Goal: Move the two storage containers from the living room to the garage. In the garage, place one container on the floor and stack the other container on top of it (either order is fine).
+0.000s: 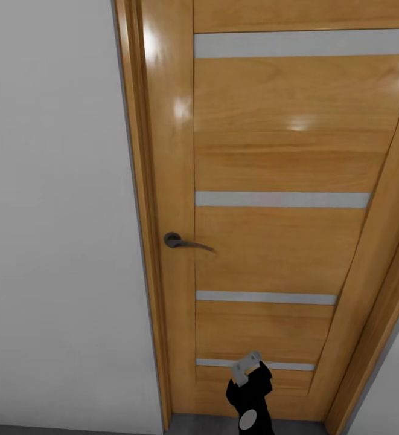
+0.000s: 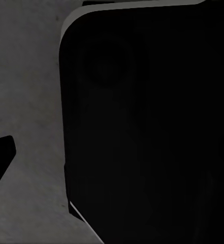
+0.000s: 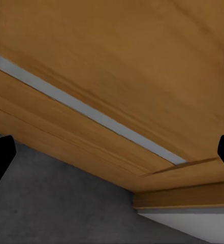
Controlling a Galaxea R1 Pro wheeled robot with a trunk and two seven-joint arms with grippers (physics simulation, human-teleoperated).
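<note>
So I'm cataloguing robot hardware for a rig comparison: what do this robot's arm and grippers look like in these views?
In the head view, one arm is matte black with a pale grey oval patch low on it and a light grey bracket-like plate on top. I cannot tell which arm it is. In the right wrist view, the right gripper shows flat black fingertips with angled edges. The left wrist view shows one similar black fingertip. No cables or markings are visible.

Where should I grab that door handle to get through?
Grip the door handle on its thin lever, near the free tip that points right, away from the round base by the door's left edge. Come straight on with the fingers above and below the bar; it lies level.
</note>
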